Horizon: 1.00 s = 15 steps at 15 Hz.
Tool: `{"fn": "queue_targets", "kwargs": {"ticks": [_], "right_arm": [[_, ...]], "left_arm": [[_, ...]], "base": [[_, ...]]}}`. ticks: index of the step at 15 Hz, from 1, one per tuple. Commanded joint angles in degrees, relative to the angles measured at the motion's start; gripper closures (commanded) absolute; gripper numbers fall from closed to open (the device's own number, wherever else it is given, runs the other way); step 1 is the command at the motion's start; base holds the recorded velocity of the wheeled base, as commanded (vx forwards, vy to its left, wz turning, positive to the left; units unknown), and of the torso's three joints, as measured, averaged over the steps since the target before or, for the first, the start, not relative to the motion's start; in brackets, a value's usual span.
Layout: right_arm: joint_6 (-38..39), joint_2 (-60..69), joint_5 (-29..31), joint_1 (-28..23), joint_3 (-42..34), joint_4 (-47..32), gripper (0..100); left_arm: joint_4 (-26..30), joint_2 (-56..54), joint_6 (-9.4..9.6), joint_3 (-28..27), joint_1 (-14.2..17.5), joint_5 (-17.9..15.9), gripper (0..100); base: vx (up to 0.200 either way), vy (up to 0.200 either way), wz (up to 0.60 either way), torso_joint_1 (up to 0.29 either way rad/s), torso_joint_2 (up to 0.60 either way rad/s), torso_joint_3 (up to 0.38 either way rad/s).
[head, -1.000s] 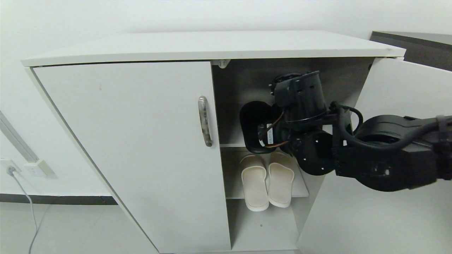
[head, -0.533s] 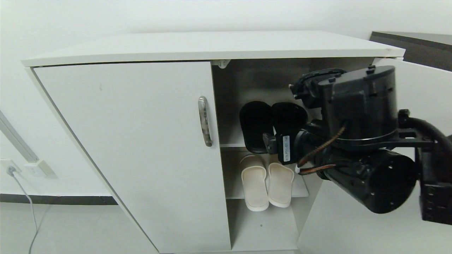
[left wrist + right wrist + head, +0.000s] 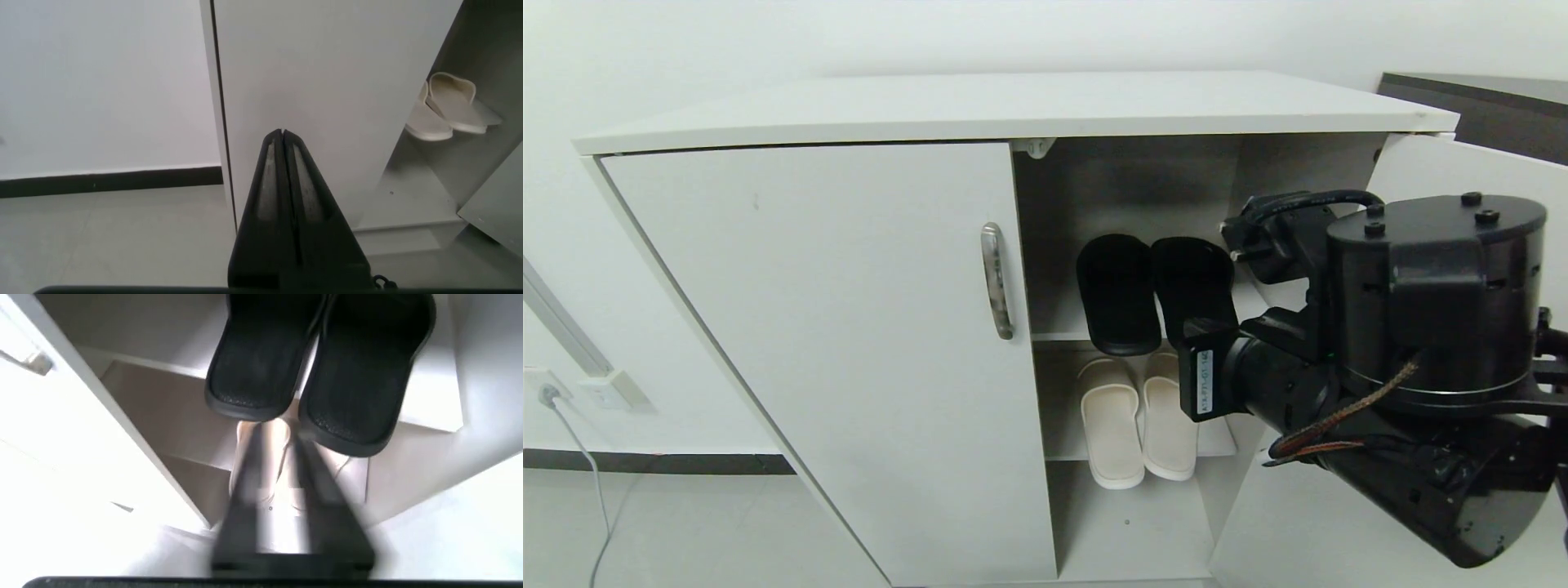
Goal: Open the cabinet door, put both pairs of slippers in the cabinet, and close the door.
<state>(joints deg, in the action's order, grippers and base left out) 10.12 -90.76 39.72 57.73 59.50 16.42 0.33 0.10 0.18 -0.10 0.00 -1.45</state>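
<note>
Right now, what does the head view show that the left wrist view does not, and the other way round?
Head view alone: the black slippers on the upper shelf, and the metal handle. Left wrist view alone: the left gripper, shut, facing the closed door. Both: the white slippers on the lower shelf, and that closed door.

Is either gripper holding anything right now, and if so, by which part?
Nothing is held: the left gripper is shut and empty, the right gripper nearly shut in front of the black slippers.
</note>
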Motion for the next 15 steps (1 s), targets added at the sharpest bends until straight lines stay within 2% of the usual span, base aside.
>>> {"fn": "queue_targets", "kwargs": {"ticks": [1, 8, 15], "right_arm": [[0.0, -0.2, 0.0, 0.2, -0.3, 0.0, 100], [0.1, -1.4, 0.3, 0.3, -1.1, 0.2, 100], [0.2, -1.5, 0.4, 0.3, -1.2, 0.2, 100]], "left_arm": [[0.0, 0.0, -0.01, 0.0, 0.0, 0.0, 100], [0.0, 0.0, -0.01, 0.0, 0.0, 0.0, 100], [0.0, 0.0, -0.01, 0.0, 0.0, 0.0, 100]], "base": [[0.000, 0.000, 0.00, 0.000, 0.00, 0.000], [0.000, 0.000, 0.00, 0.000, 0.00, 0.000], [-0.200, 0.000, 0.00, 0.002, 0.00, 0.001]]}}
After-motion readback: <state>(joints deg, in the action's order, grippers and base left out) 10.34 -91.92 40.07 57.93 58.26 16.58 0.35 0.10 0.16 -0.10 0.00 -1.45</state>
